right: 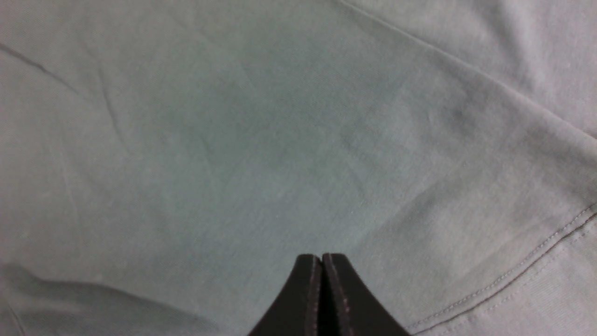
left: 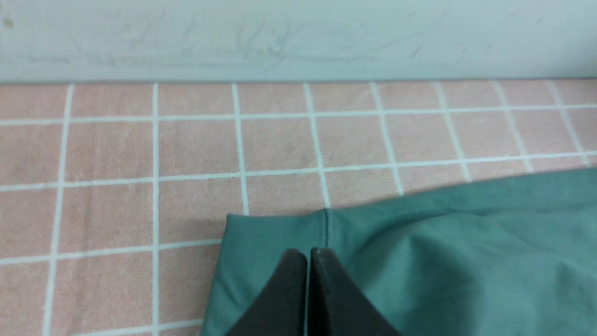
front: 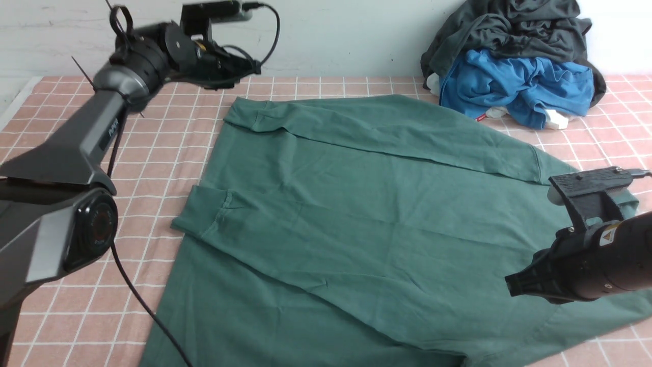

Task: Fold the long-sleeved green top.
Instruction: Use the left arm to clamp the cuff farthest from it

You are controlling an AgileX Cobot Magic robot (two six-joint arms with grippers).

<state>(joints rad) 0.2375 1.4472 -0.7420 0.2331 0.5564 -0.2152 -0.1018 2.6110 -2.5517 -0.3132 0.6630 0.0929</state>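
"Where's the green long-sleeved top (front: 346, 219)?"

"Spread over the bench (front: 153, 168), reaching from near the left claw (left: 308, 254) to underneath the right claw (right: 322, 257). It runs out of the front view on the robot's side of both."

"And the claws?"

"Both closed, with no cloth between their tips. The right one is over the broad fabric; I can't tell whether either touches it."

"How's the cloth lying by the left one?"

"A narrow end (front: 242, 113) sits just to its near side, with a long strip stretching off to the right. Another end (front: 201, 211) lies nearer the robot."

"Anything past the right claw?"

"Farther from the robot than that claw, a blue garment (front: 524, 86) with a dark grey-black one (front: 509, 30) heaped on it."
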